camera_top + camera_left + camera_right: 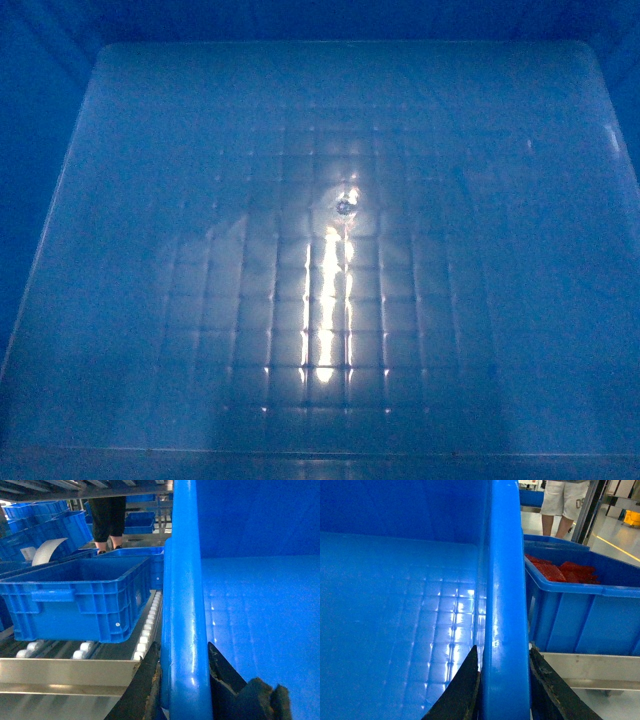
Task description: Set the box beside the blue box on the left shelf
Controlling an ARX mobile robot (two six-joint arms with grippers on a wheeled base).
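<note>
Head view is filled almost fully by the inner floor of the box (340, 250), pale blue with a faint square grid and a bright streak of reflected light near the middle; only dark blue walls show along the top and side edges.

From the left wrist view, the left hand (184, 680) pinches the thick rim of the box, one dark finger on the outer side and one on the inner side of the wall, so the rim stands upright between them. Beside this wall, to the left, another blue crate (80, 597) sits on the left shelf (147, 630), on its white rollers, near the held box but apart from it. Behind it a person in dark clothes (107, 515) stands among more stacked crates.

From the right wrist view, the right hand (502, 690) pinches the opposite rim in the same way, fingers on both sides. Just beyond this wall is a blue bin with red parts (570, 595), and a person in white shorts (565, 502) stands further back.
</note>
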